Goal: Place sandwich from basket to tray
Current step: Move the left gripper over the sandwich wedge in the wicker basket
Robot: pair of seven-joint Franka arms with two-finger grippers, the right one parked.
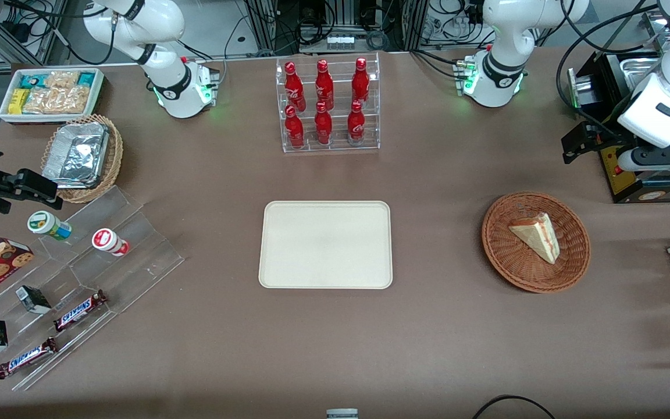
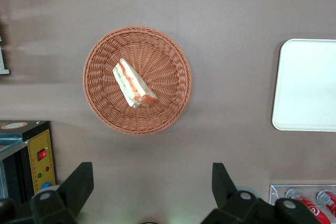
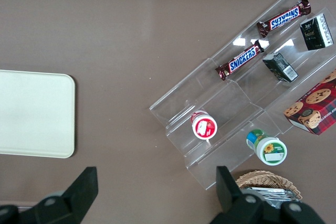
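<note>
I am observing the sandwich (image 1: 537,235) lying on its side inside the basket (image 1: 536,241), its red-pink and green filling stripe showing along the cut edge. The basket is sitting on the brown table (image 1: 439,326) toward the working arm's end, well apart from the tray (image 1: 325,244), which is lying flat near the middle of the table with nothing on it.

I am seeing the gripper (image 2: 148,192) hanging above bare table near the basket, farther from the front camera than the basket is, and touching nothing. Its two black fingers (image 2: 77,184) are standing wide apart, and nothing is sitting between them. In the wrist view the sandwich (image 2: 133,83) is resting just off the centre of the basket (image 2: 173,77), clear of the woven rim, and one rounded end of the tray (image 2: 307,85) is also showing.

I am also noting a clear rack of red bottles (image 1: 327,105) standing farther from the front camera than the tray, and a yellow-fronted black machine (image 1: 640,174) near the basket at the working arm's end. Snack bars and small cups on a clear stepped stand (image 1: 88,267) are lying toward the parked arm's end.
</note>
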